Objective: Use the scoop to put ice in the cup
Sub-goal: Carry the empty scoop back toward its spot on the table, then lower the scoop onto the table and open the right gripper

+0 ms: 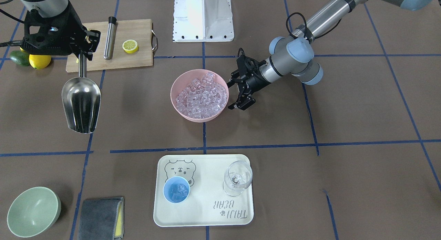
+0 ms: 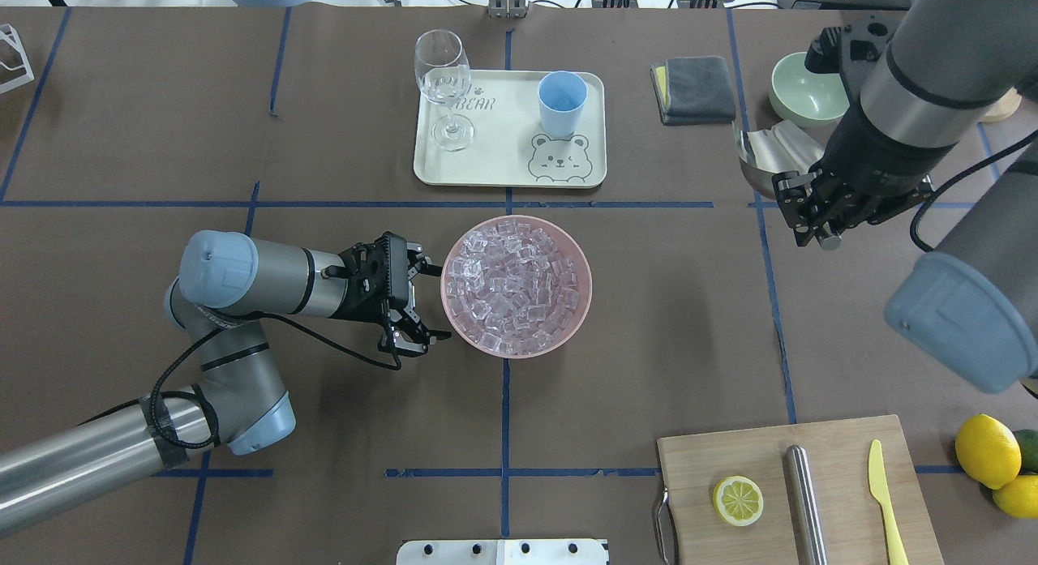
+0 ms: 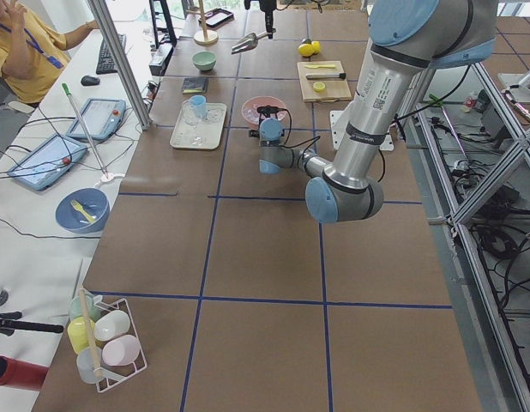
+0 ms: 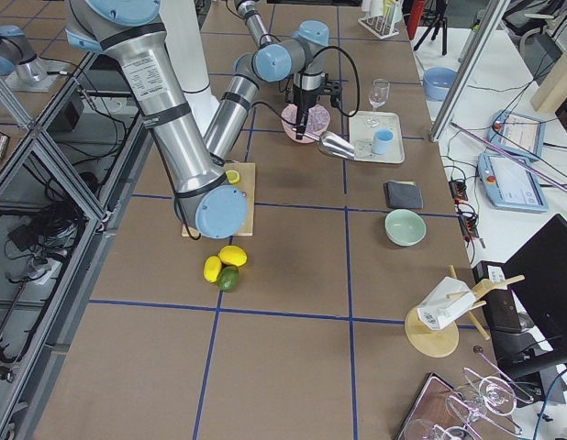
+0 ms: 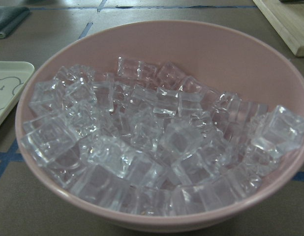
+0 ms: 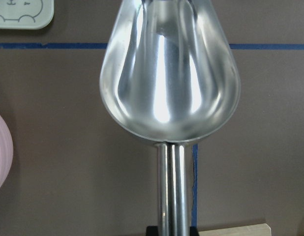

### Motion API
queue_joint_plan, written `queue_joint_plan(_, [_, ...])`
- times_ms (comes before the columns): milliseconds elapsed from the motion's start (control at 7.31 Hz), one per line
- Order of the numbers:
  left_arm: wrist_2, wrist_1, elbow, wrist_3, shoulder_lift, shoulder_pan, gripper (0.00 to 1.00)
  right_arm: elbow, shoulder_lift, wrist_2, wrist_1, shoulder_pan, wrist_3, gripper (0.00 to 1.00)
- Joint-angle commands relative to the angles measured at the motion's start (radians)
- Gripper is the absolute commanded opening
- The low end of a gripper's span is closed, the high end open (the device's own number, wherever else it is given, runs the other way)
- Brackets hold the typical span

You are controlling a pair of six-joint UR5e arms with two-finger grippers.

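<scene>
The ice is heaped in a pink bowl at the table's middle and fills the left wrist view. My left gripper is open and empty, its jaws spread beside the bowl's rim. My right gripper is shut on the handle of the steel scoop, held above the table well apart from the bowl. The scoop's trough is empty in the right wrist view. The light-blue cup stands on a cream tray and holds a few ice cubes.
A clear stemmed glass stands on the tray beside the cup. A pale-green bowl and a grey cloth lie beyond the scoop. A cutting board carries a steel tube and a lemon half.
</scene>
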Motion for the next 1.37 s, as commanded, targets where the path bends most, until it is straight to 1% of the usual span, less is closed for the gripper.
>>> queue_joint_plan(0, [0.0,0.0,0.0,0.0,0.0,0.0,1.0,0.0,-0.247,-0.075,0.382,-0.08,0.153,0.0])
queue_joint_plan(137, [0.0,0.0,0.0,-0.002,0.0,0.0,1.0,-0.015,-0.345,-0.133,0.538,-0.134,0.22,0.0])
queue_joint_plan(274, [0.0,0.0,0.0,0.0,0.0,0.002,1.0,-0.041,-0.41,-0.167,0.66,-0.177,0.282,0.0])
queue_joint_plan(411, [0.0,0.0,0.0,0.0,0.0,0.002,1.0,-0.06,-0.468,-0.234,0.761,-0.235,0.337,0.0])
queue_joint_plan(548, [0.0,0.0,0.0,0.0,0.0,0.002,1.0,-0.076,-0.502,-0.279,0.812,-0.279,0.388,0.0])
queue_joint_plan(684, [-0.001,0.0,0.0,0.0,0.0,0.002,1.0,-0.089,-0.521,-0.346,0.848,-0.325,0.428,0.0])
queue_joint_plan(821, [0.0,0.0,0.002,0.0,0.0,0.002,1.0,-0.11,-0.545,-0.383,0.892,-0.362,0.466,0.0])
queue_joint_plan(1095, [0.0,0.0,0.0,0.0,0.0,0.002,1.0,-0.167,-0.575,-0.452,1.003,-0.41,0.521,0.0])
queue_joint_plan(1232, [0.0,0.0,0.002,0.0,0.0,0.003,1.0,-0.169,-0.582,-0.454,1.008,-0.41,0.523,0.0])
